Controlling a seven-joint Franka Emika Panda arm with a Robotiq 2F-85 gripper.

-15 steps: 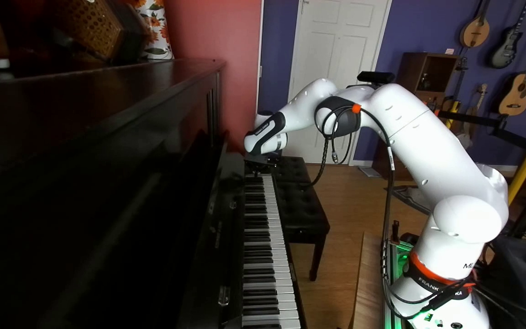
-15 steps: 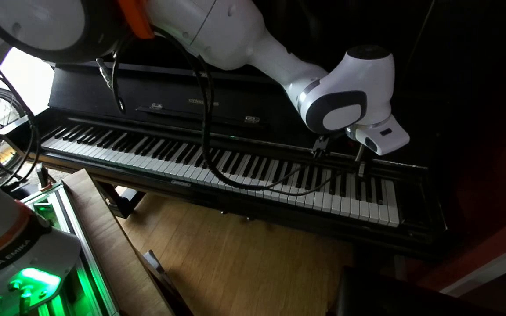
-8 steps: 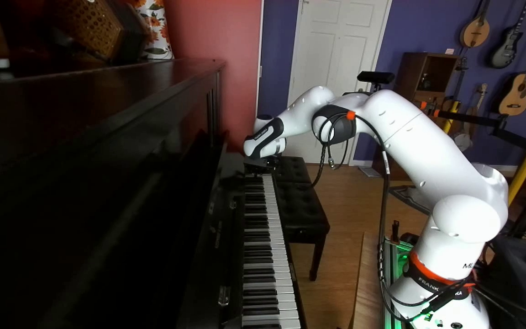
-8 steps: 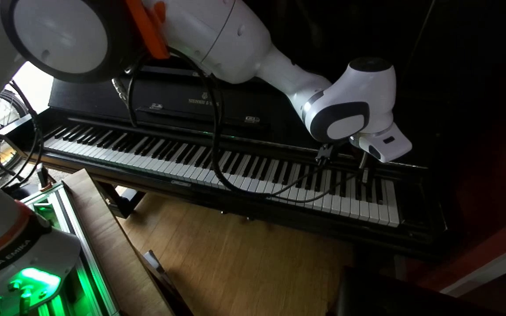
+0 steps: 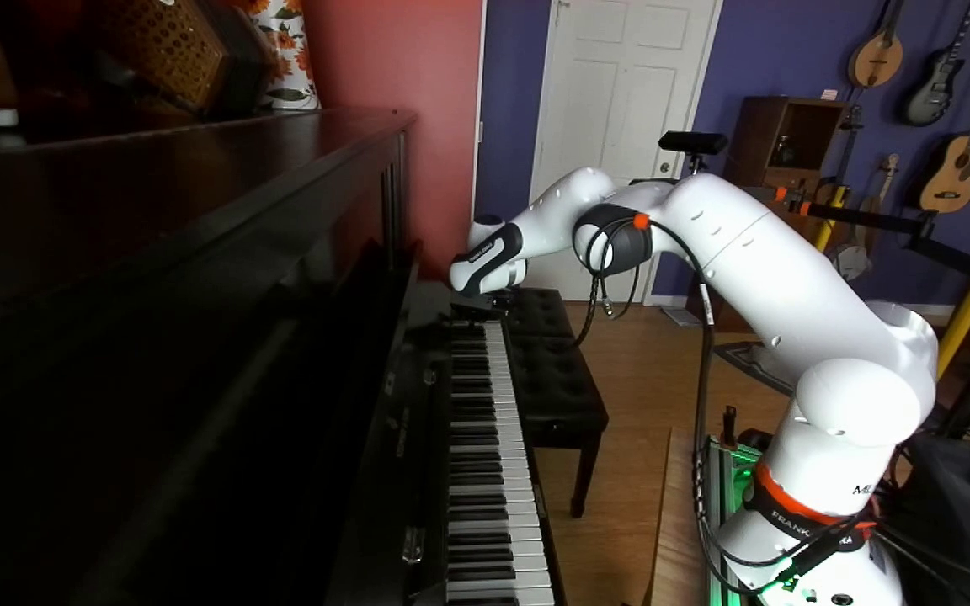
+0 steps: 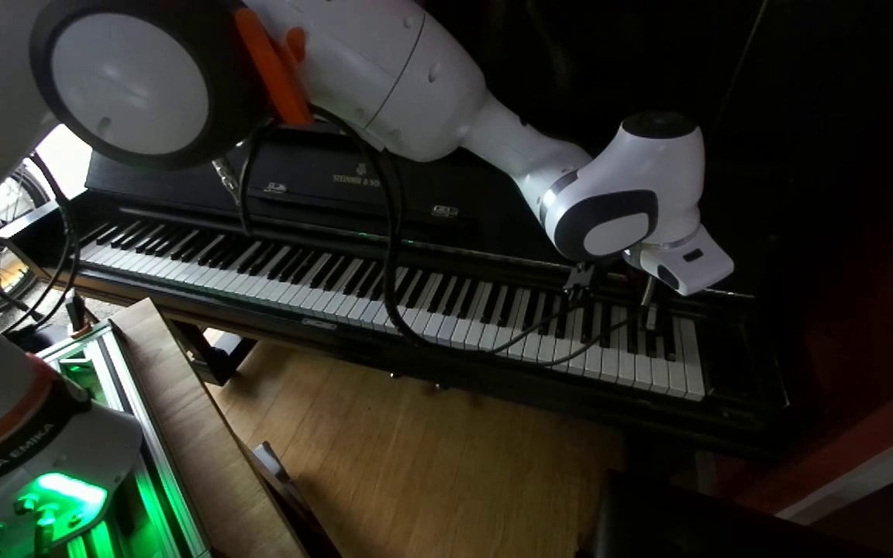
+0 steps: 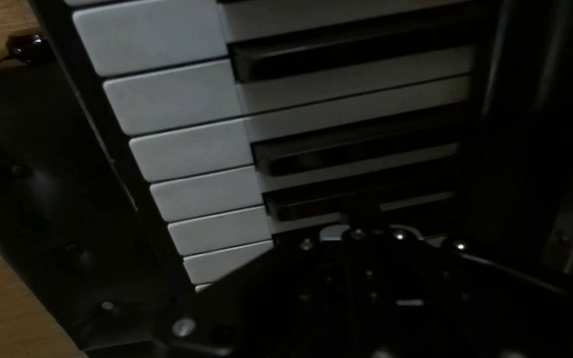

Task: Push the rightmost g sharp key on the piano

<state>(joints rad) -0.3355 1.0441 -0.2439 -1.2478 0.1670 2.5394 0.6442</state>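
The arm (image 5: 763, 252) is glossy white with rounded joints and dark grey panels (image 6: 644, 203). A black band (image 6: 8, 452) lettered "FRANKA EMIKA" and an orange ring (image 5: 807, 507) circle its base (image 5: 839, 576), which carries a green light (image 6: 70, 490). The cable (image 6: 391, 263) is black, its clip (image 5: 641, 221) orange. The pincer (image 7: 361, 211) is black with shiny round screws (image 7: 183, 327).

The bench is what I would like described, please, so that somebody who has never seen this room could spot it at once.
Start at the big dark piano filling the left of an exterior view and follow its keys back towards the white door. Just right of the far keys stands the bench. Its padded, buttoned black seat sets it apart from the smooth, glossy piano.
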